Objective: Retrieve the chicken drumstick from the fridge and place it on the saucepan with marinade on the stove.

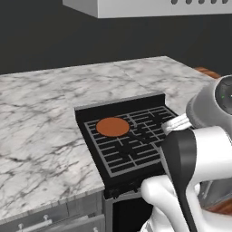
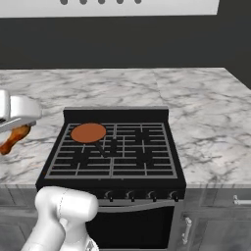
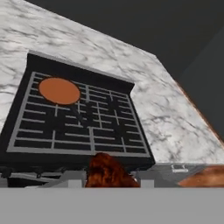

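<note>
The fetching part looks done: the chicken drumstick (image 2: 14,138) is out of the fridge and hangs from the hand (image 2: 11,128), whose jaws are part-closed on it, in front of the stove (image 2: 112,152), not yet over the marble tabletop (image 2: 206,112). What is left is carrying it across to the saucepan with marinade (image 2: 88,132), on the stove's back-left burner, and releasing it there.
</note>
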